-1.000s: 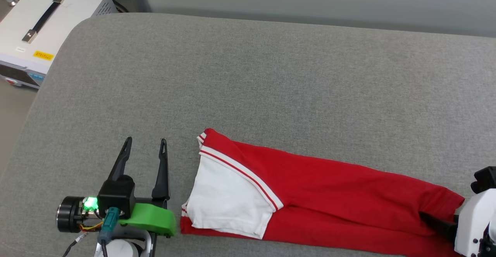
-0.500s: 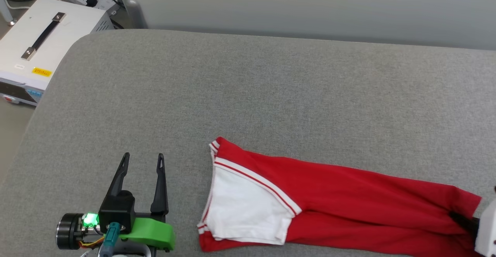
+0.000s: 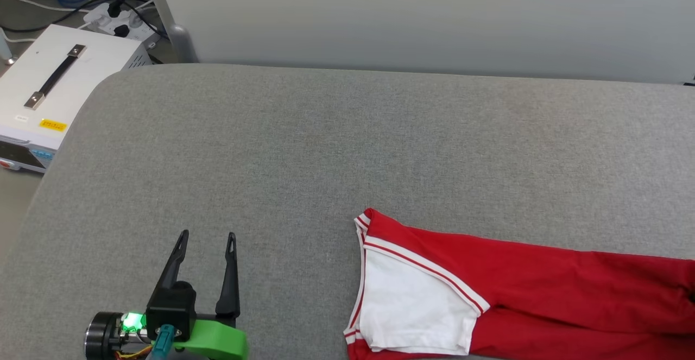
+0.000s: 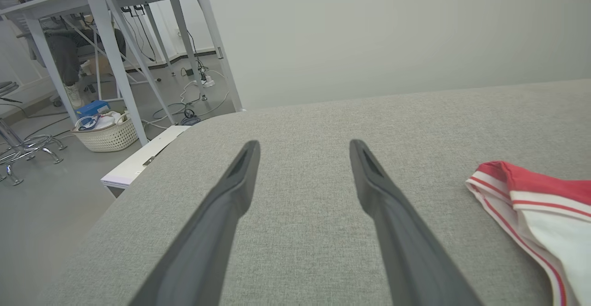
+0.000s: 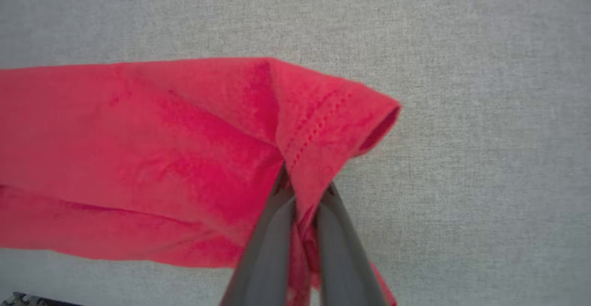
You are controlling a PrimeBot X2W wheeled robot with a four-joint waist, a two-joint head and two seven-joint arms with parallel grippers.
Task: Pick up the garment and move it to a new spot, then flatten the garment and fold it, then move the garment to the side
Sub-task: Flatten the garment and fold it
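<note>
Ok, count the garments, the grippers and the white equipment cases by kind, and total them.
Garments: 1, the garment, red with a white sleeve.
Grippers: 2, left gripper open, right gripper shut on the garment.
Cases: 1, the white case.
Total: 4.

The folded red garment [image 3: 543, 289] lies along the lower right of the grey padded surface [image 3: 347, 148], white sleeve [image 3: 412, 305] uppermost, well apart from the left gripper [image 3: 208, 234], whose fingers stand spread at lower left.
</note>
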